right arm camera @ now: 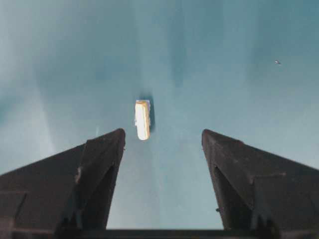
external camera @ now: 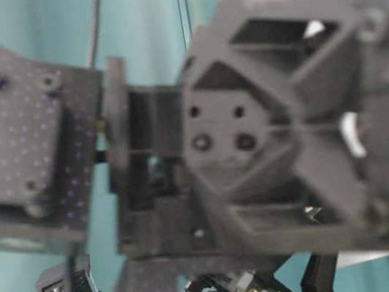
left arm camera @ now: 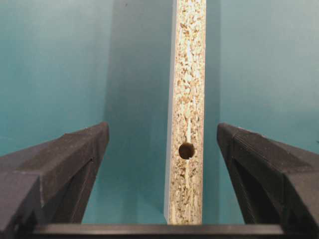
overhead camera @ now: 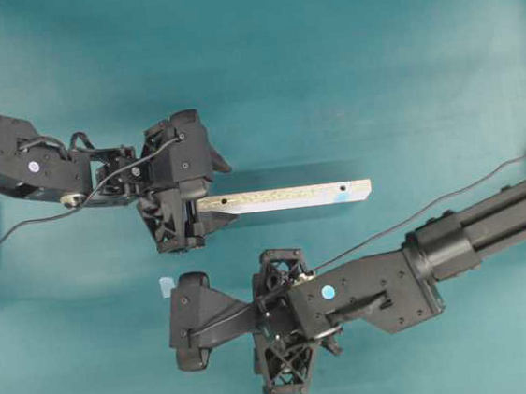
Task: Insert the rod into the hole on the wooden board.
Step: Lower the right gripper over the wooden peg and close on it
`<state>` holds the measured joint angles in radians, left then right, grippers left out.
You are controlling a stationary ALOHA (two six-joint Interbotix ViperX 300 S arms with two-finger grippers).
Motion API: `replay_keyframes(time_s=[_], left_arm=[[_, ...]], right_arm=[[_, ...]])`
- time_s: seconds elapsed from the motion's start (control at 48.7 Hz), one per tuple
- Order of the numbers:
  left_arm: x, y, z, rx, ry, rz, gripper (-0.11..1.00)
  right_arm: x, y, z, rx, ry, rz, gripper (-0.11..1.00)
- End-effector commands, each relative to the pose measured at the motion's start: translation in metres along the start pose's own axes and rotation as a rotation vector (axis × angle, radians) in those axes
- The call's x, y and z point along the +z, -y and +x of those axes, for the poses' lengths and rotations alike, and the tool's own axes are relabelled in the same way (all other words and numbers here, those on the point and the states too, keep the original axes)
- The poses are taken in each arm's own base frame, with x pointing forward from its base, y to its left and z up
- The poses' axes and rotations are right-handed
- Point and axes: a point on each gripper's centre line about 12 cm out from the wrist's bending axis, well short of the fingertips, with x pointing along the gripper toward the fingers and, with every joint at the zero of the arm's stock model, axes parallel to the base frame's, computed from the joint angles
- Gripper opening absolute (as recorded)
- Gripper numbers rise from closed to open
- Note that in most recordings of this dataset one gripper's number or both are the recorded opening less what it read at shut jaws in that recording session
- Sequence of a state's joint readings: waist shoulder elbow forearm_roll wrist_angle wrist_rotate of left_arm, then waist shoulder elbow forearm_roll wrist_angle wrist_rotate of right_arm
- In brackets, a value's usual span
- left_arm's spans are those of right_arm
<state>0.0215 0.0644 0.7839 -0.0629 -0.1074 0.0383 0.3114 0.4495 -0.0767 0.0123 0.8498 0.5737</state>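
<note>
The wooden board (overhead camera: 287, 197) lies flat across the middle of the table. Its hole (overhead camera: 342, 189) is by the light-blue patch at the right end. My left gripper (overhead camera: 230, 194) is open and straddles the board's plain left end without touching it. In the left wrist view the board (left arm camera: 187, 89) runs between the fingers, nearer the right one, and only the plain-end hole (left arm camera: 186, 150) shows. The rod (right arm camera: 142, 119) is a short cream peg lying on the table. It lies just beyond the open right gripper (right arm camera: 162, 132), closer to its left finger. Neither gripper holds anything.
A small pale-blue square (overhead camera: 166, 285) lies on the teal table (overhead camera: 344, 75) beside the right gripper (overhead camera: 178, 324). The right arm (overhead camera: 455, 233) stretches in from the right, below the board. Blurred arm parts fill the table-level view.
</note>
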Motion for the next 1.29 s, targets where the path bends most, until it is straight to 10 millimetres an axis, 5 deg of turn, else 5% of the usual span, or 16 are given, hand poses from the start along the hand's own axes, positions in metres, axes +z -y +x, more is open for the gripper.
replay_keyframes(time_s=[0.0, 0.39, 1.272], left_arm=[[0.007, 0.001, -0.003, -0.002, 0.028, 0.0, 0.99], [0.005, 0.001, -0.003, -0.002, 0.023, -0.001, 0.99], [0.005, 0.001, -0.003, -0.001, 0.023, -0.004, 0.99]], right_arm=[[0.009, -0.011, -0.015, 0.04, 0.051, -0.009, 0.69], [0.01, -0.024, 0.001, 0.046, 0.051, -0.07, 0.69], [0.007, -0.018, 0.018, 0.015, 0.032, -0.086, 0.69]])
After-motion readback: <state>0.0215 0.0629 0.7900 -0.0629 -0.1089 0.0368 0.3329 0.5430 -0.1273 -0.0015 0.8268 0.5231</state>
